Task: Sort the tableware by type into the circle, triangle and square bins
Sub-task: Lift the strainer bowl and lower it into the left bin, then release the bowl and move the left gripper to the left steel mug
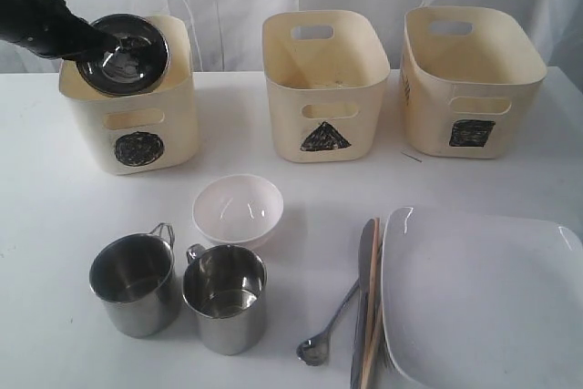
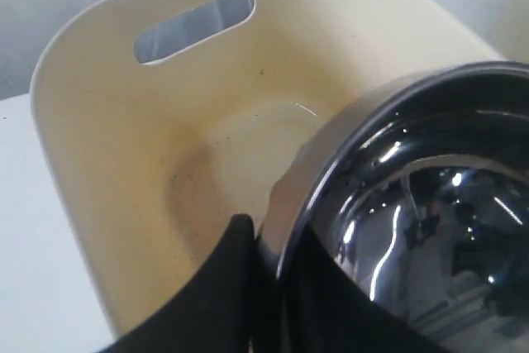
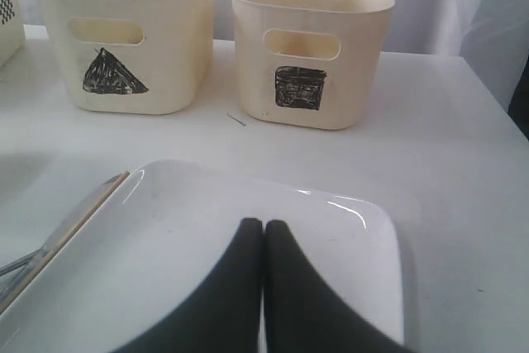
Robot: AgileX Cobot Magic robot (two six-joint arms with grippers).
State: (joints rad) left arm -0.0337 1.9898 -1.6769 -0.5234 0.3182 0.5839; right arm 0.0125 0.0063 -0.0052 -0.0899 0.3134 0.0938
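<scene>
My left gripper [image 1: 107,46] is shut on the rim of the steel bowl [image 1: 123,54], holding it tilted over the circle bin [image 1: 137,125]. The left wrist view shows the steel bowl [image 2: 421,229] above the circle bin's bare floor [image 2: 207,163]. Triangle bin [image 1: 325,88] and square bin [image 1: 469,84] stand to the right. In front lie a small white bowl [image 1: 238,209], two steel mugs [image 1: 133,282] [image 1: 225,296], a spoon [image 1: 326,330], a knife [image 1: 361,307], chopsticks [image 1: 372,316] and the white square plate [image 1: 483,302]. My right gripper [image 3: 263,226] hangs shut and empty over the plate [image 3: 165,245]. No fork is visible.
A small dark sliver [image 1: 412,157] lies on the white table [image 1: 46,225] between the triangle and square bins. White curtains hang behind the bins. The plate reaches the exterior view's right edge.
</scene>
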